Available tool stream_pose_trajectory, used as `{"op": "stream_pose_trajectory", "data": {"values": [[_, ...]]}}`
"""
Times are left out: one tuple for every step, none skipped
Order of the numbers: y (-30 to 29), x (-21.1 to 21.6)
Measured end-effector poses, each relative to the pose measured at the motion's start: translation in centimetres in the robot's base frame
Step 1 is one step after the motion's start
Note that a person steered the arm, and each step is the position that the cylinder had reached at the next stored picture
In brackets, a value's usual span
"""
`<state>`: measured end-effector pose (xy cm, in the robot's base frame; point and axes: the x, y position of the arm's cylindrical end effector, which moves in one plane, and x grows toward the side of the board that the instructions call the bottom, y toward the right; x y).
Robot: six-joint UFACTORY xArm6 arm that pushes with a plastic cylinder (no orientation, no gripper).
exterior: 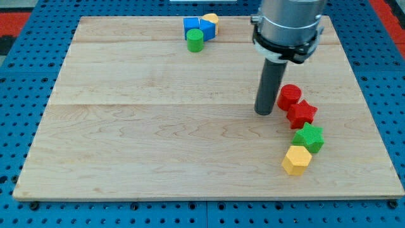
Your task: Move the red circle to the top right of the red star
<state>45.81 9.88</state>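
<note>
My tip rests on the wooden board, just to the view's left of the red circle and very close to it; contact cannot be confirmed from this angle. No pincer on this arm (only the straight dark rod), so there is nothing to open or close.

The red circle sits at the view's upper left of the red star, the two touching or nearly so. Below the star, toward the view's bottom right: green star, then a yellow hexagon against its lower left. These four form a short curved chain on the board's right side.

Near the view's top centre, a separate cluster: blue cube, blue triangular block, yellow block (shape unclear), green cylinder in front.
</note>
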Motion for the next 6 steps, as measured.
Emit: {"op": "stream_pose_trajectory", "data": {"values": [[1.0, -1.3], [2.5, -1.6], [2.6, -1.6], [3.8, -1.9], [5.4, -2.2], [4.3, -1.9]]}}
